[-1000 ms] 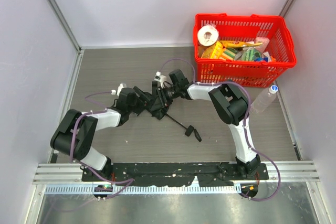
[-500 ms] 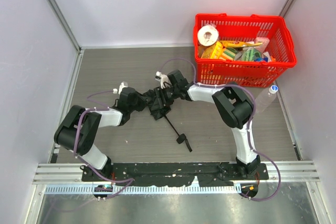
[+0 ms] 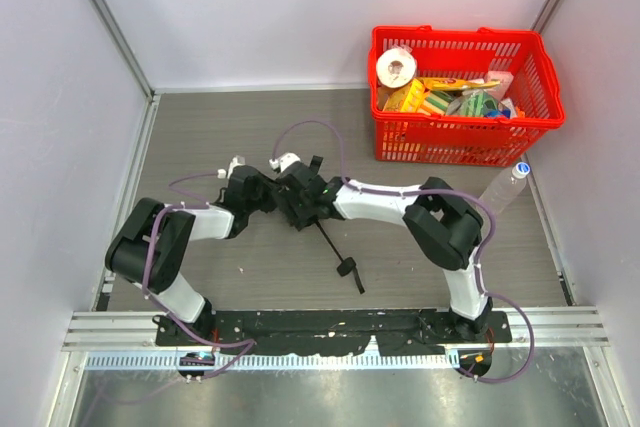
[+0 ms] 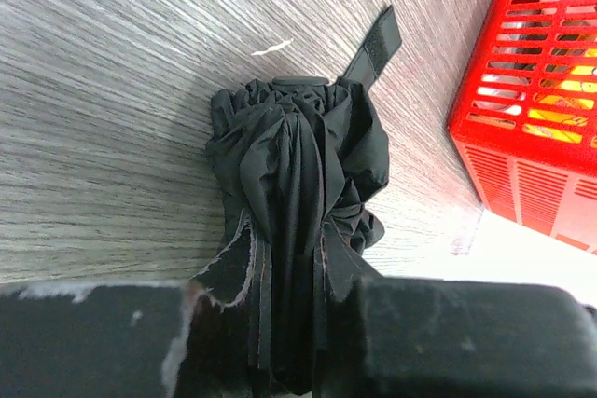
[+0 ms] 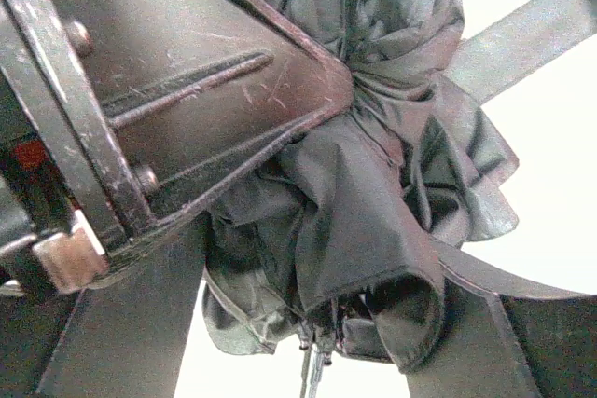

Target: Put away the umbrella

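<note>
The black umbrella [image 3: 303, 215] lies mid-table, its thin shaft [image 3: 327, 240] running down-right to the small handle [image 3: 347, 268]. My left gripper [image 3: 272, 197] reaches in from the left and is shut on the bunched canopy [image 4: 298, 156], fabric pinched between its jaws [image 4: 297, 347]. The closing strap [image 4: 375, 36] sticks out beyond the folds. My right gripper [image 3: 300, 190] hovers over the same bundle and is open. Its fingers [image 5: 131, 342] stand wide on either side of the crumpled fabric [image 5: 373, 193]. The shaft tip [image 5: 312, 370] shows below.
A red basket [image 3: 465, 142] full of groceries stands at the back right, its wall [image 4: 541, 90] close beyond the umbrella. A clear plastic bottle [image 3: 505, 187] stands by the right wall. Grey walls enclose the table on three sides.
The left gripper has shut on the canopy. The right gripper has opened over the bundle. The handle end swung from the right down toward the near edge.
</note>
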Robot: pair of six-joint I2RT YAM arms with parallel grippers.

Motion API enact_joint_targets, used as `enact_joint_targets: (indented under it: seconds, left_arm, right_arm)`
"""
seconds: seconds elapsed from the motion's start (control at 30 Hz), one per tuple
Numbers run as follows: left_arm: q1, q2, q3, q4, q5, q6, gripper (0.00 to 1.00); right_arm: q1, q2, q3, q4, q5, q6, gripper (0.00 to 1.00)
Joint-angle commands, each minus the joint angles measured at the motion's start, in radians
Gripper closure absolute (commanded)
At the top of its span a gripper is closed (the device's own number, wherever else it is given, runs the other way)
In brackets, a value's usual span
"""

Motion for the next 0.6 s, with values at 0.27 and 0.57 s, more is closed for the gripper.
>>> enact_joint_targets:
  seconds: [0.27,0.57]
  left_arm:
    - [-0.005,0.017,-0.096,-0.228,0.102,-0.044,0.96]
    - [0.080,-0.142,-0.133,-0.235,0.168,0.022,0.42]
  right_arm:
    - [0.053,0.101,-0.076,0.080,0.250,0.082,0.72]
    - [-0.124,0.101,-0.096,0.097,-0.477,-0.046,0.99]
